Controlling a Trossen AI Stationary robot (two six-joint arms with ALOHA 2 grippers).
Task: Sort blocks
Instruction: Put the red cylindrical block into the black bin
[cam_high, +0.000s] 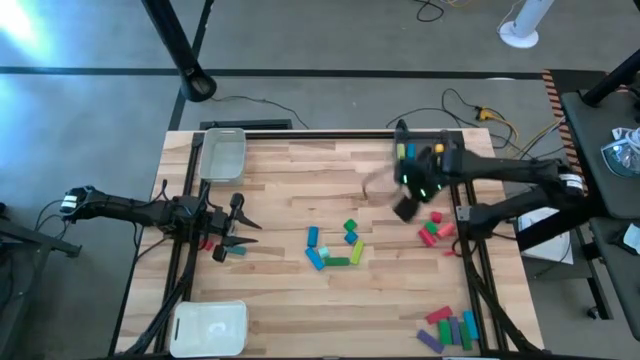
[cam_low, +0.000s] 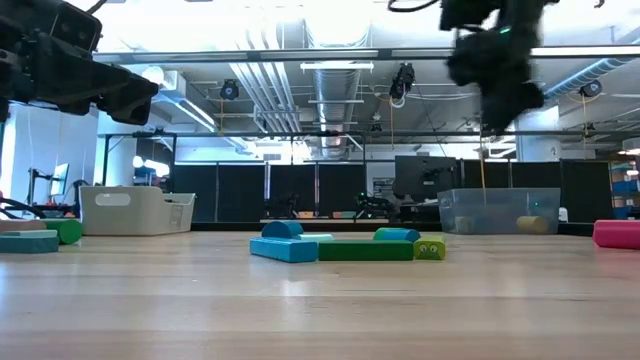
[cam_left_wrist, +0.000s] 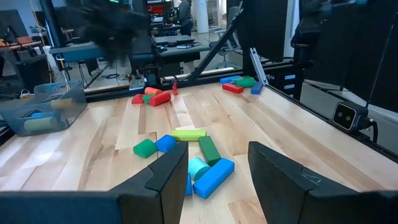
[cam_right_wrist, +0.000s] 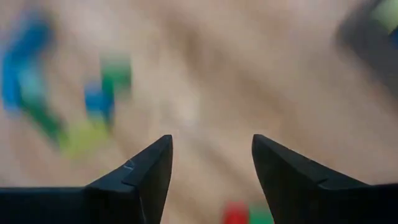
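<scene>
At table centre sits the main cluster of blocks (cam_high: 335, 248): blue, teal, green and yellow pieces touching or nearly so. High view shows the other groups: red and green blocks (cam_high: 436, 229) near the right edge, a mixed pile (cam_high: 449, 327) at the near right corner, and two pieces (cam_high: 226, 250) beside the left gripper (cam_high: 243, 228). Low view shows what the overhead hides, a clear tray (cam_low: 497, 211) holding blocks, and a white bin (cam_low: 135, 210).

Bare wood lies between cluster and left gripper, and across the far half of the table.

Seen from above, the long green bar (cam_high: 336, 261) runs left-right, with the yellow bar (cam_high: 357, 251) angled beside it.

Left gripper hangs low at the left side, jaws parted, empty. Right gripper (cam_high: 405, 205) hangs raised over the right-centre, blurred; its wrist view shows fingers (cam_right_wrist: 144, 173) spread, nothing between.
</scene>
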